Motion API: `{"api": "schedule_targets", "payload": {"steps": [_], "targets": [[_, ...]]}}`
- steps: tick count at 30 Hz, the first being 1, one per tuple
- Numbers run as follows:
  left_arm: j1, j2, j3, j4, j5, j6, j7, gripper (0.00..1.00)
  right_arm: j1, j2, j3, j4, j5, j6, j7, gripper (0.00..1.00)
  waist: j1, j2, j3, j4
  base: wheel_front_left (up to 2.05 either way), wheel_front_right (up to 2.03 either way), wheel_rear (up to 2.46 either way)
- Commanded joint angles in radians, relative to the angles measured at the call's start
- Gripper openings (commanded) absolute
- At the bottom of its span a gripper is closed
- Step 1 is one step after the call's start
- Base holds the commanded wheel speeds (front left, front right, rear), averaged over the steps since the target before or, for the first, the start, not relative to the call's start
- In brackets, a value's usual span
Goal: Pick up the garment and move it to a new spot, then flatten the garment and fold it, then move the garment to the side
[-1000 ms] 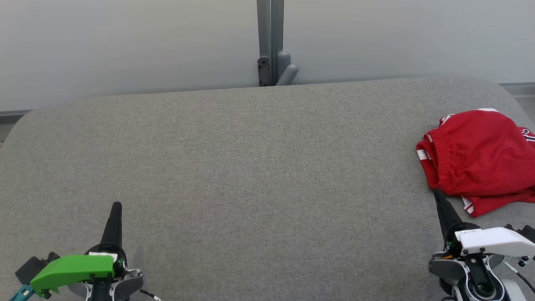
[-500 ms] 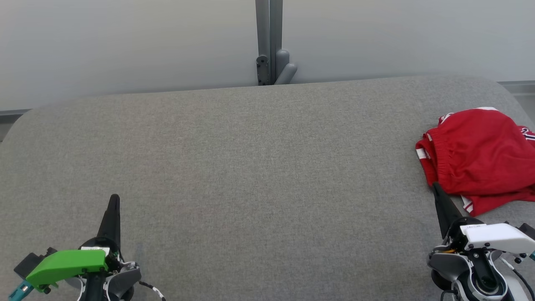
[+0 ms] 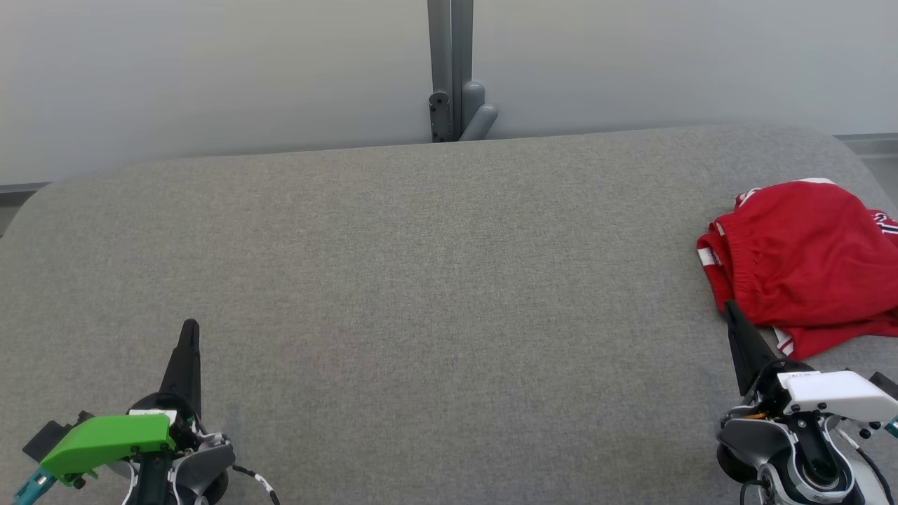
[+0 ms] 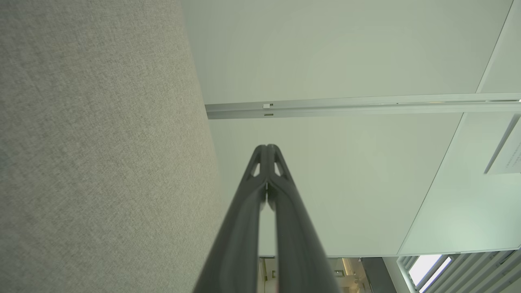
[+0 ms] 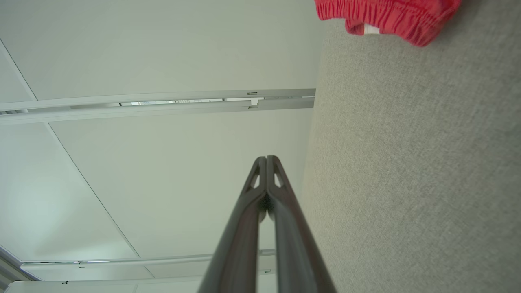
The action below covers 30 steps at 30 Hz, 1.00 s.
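Head view: crumpled red fabric garment with white trim (image 3: 807, 259) lies at the right edge of the grey felt-covered table (image 3: 421, 280), just far-right of the right gripper (image 3: 729, 308), whose fingers are pressed together and empty; the left gripper (image 3: 189, 328), likewise closed, sits well apart.

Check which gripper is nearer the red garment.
Right. The right gripper has its tip beside the garment's near-left edge, contact unclear. The left gripper is far off to the garment's left, across the grey surface.

An office-like room: frosted glass partition panels (image 3: 210, 70) in grey metal framing (image 3: 450, 63) behind a fabric-covered table (image 3: 421, 280).
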Motion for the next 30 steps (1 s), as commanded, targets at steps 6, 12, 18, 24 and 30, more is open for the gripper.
{"api": "schedule_targets", "payload": {"steps": [6,12,18,24,30], "targets": [[-0.015,0.007,0.006,-0.003,-0.001,0.000,0.005,0.00,-0.010,-0.005,-0.003,0.002,0.005,0.000,0.001,0.00,0.0000,0.0042,0.000,0.000,0.00,0.00,0.00],[-0.015,0.006,0.007,-0.003,-0.001,0.000,0.005,0.00,-0.010,-0.005,-0.003,0.002,0.005,0.000,0.001,0.00,0.0000,0.0042,0.000,0.000,0.00,0.00,0.00],[-0.015,0.006,0.007,-0.003,0.000,0.000,0.006,0.00,-0.010,-0.005,-0.003,0.002,0.005,0.000,0.001,0.00,0.0000,0.0042,0.000,0.000,0.00,0.00,0.00],[-0.015,0.005,0.007,-0.003,0.000,0.000,0.006,0.00,-0.010,-0.005,-0.003,0.002,0.005,0.000,0.001,0.00,0.0000,0.0042,0.000,0.000,0.00,0.00,0.00],[-0.015,0.005,0.007,-0.003,0.001,0.000,0.006,0.00,-0.010,-0.005,-0.003,0.002,0.005,0.000,0.001,0.00,0.0000,0.0042,0.000,0.000,0.00,0.00,0.00]]}}
